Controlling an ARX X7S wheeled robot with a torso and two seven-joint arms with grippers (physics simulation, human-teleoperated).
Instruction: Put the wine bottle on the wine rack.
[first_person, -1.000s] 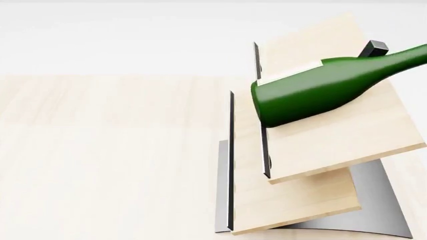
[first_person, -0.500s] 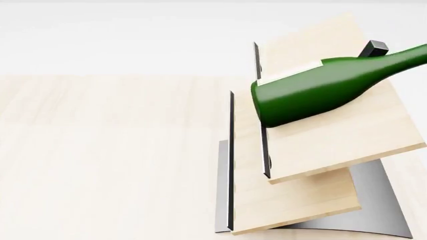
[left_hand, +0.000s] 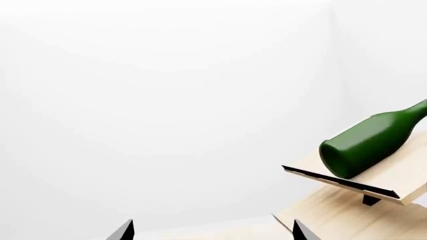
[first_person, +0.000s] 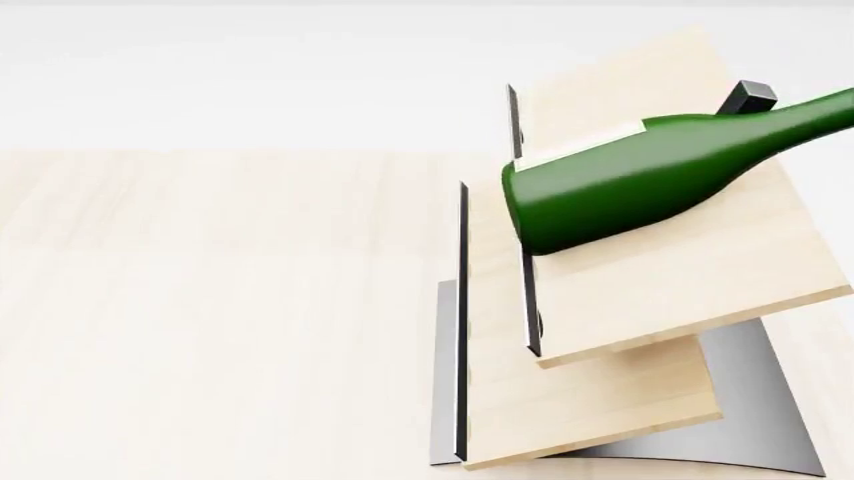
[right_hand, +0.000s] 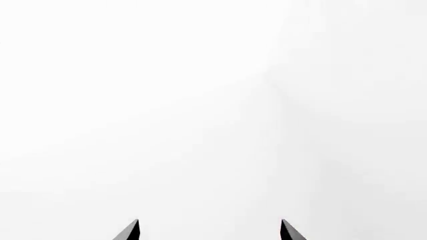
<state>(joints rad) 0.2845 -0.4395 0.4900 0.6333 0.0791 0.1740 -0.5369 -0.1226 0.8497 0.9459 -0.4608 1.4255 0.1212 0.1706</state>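
The wine bottle (first_person: 641, 185) is seen lying on its side on the upper slanted board of the wine rack (first_person: 667, 300). Its round base is turned toward the thin black edge strip (first_person: 530, 290) at the low side of the board, and its neck goes up toward the small black block (first_person: 747, 97). It is judged that the slope lets the bottle slide down to the strip, and the strip is there to stop it; whether the base already touches the strip cannot be told. The lower board and the curved grey metal base (first_person: 761, 420) are seen below, on the light wooden table (first_person: 200, 300).

The left gripper (left_hand: 212, 232) is shown with its two dark fingertips set wide apart and nothing between them, well apart from the bottle. The right gripper (right_hand: 210, 231) is also spread wide and empty, and only a white background is seen before it. The bottle is held by neither gripper, so the placing is judged to be done.

A pale label (first_person: 587, 145) is seen only as a narrow edge on the bottle; no writing or brand can be read.
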